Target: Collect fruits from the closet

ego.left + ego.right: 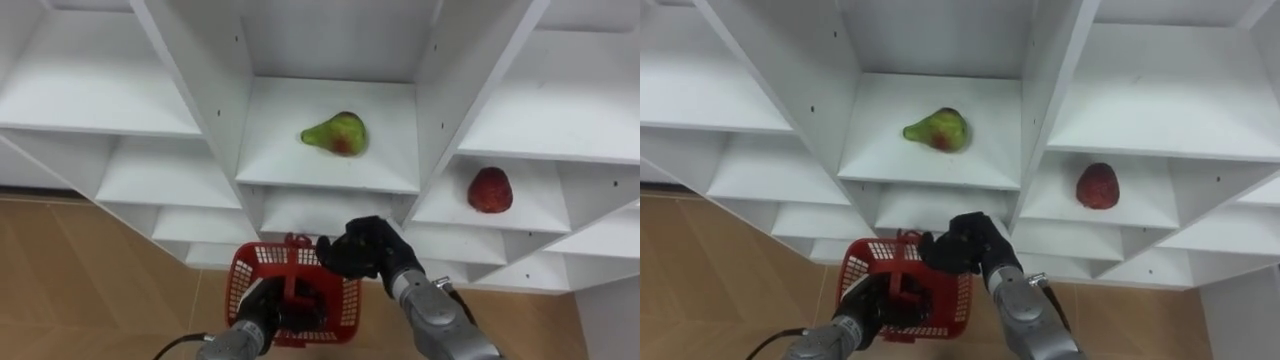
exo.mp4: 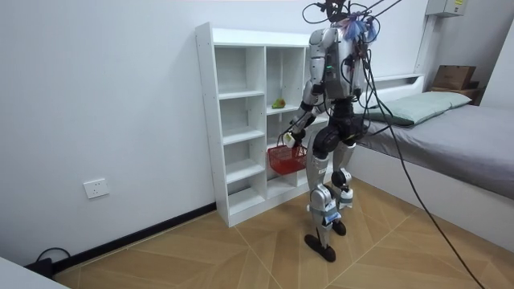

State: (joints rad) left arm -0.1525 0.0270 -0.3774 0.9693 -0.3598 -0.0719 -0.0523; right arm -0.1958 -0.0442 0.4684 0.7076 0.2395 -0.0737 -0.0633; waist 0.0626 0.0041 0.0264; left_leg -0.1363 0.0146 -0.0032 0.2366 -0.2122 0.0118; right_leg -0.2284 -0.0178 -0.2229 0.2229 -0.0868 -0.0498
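White closet [image 1: 200,60] ahead, right hand [image 1: 365,250] curled over red basket [image 1: 245,275]

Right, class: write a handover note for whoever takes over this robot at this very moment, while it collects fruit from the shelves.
Left hand: shut on the handle of the red basket, held low in front of the shelf unit.
Right hand: raised above the basket, just under the pear's shelf.
Pear: lying on a middle-column shelf.
Red fruit: on a right-column shelf, one level lower.
Done: basket brought up to the shelves.
Left: pick both fruits and put them in the basket.
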